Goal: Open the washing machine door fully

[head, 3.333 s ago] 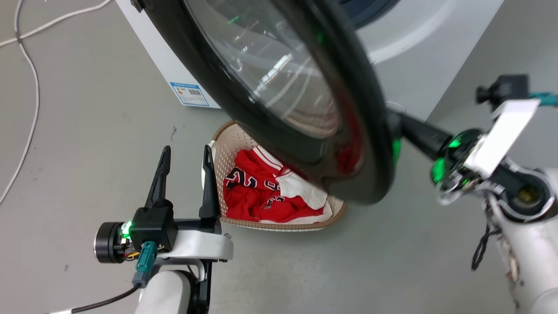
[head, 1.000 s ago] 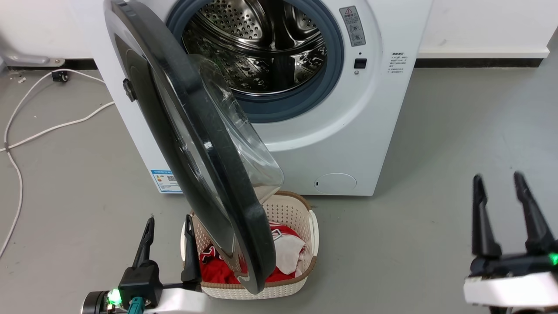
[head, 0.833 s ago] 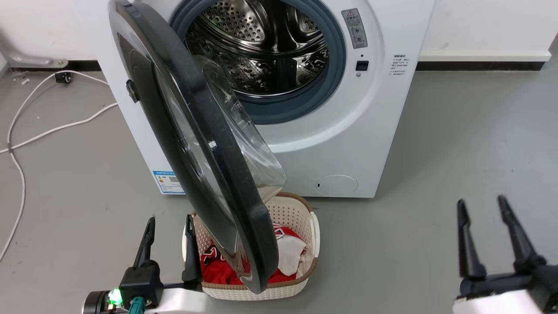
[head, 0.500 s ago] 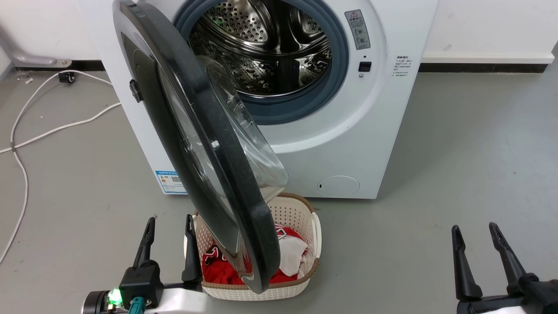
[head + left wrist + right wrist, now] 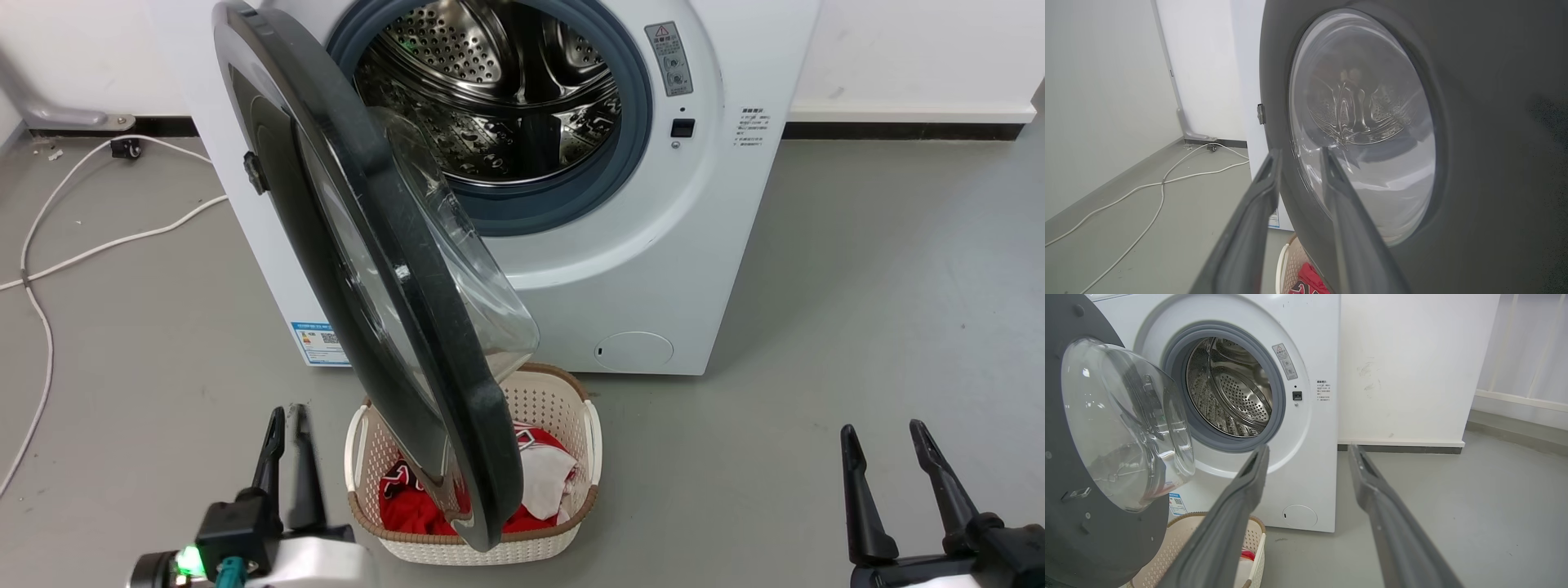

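Observation:
The white washing machine [image 5: 694, 245] stands ahead with its steel drum [image 5: 506, 90] exposed. The washing machine door [image 5: 384, 269], black with a clear glass bowl [image 5: 473, 278], hangs swung out on its left hinge, edge-on to me, its lower rim over a basket. My left gripper [image 5: 288, 411] is low on the left, beside the door's outer face [image 5: 1474, 122], open with a narrow gap and holding nothing. My right gripper [image 5: 880, 426] is at the lower right, open and empty, well clear of the door. Its wrist view shows the door's inner side [image 5: 1069, 522].
A cream laundry basket [image 5: 547, 400] with red and white clothes [image 5: 408, 506] sits on the grey floor below the door. A white cable [image 5: 98, 245] runs across the floor at the left. Bare floor lies to the machine's right, up to the white wall [image 5: 1412, 355].
My left gripper has shifted left, away from the basket, and its fingers have drawn closer together. The right gripper has moved to the lower right. The door has stayed swung out.

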{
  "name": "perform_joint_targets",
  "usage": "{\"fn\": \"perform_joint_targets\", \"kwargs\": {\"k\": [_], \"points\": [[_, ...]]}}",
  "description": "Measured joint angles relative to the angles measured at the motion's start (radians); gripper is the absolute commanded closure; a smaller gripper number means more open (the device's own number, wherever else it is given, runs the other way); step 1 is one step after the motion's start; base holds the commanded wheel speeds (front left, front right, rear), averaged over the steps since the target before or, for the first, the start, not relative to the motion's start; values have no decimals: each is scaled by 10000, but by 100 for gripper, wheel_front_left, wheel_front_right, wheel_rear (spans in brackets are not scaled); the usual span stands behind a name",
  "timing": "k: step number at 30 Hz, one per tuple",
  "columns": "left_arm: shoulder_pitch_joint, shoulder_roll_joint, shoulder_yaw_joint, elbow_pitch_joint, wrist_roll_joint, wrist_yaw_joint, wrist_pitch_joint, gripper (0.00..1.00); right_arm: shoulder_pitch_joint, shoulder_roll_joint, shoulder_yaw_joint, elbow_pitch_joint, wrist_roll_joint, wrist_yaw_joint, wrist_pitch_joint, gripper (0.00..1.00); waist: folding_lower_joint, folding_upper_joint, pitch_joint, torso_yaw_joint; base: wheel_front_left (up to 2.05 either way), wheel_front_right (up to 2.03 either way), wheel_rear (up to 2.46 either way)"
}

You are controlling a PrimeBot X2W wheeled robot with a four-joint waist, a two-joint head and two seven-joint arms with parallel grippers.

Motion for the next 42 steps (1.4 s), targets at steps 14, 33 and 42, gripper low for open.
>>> {"fn": "perform_joint_targets", "kwargs": {"k": [14,33,42], "points": [[-1434,105,408,-3060,662,-401,-4,100,-82,4,186,40,-44,0,-2,0,0,0,78,23,0,0,0],[-2737,15,-3381,-4121,715,-1333,-4,100,-305,4,514,109,-90,0,-2,0,1,0,168,-109,0,0,0],[-2805,10,-5026,-3710,412,-1342,-4,100,-319,4,569,119,-104,0,0,0,0,0,166,-150,0,0,0]]}}
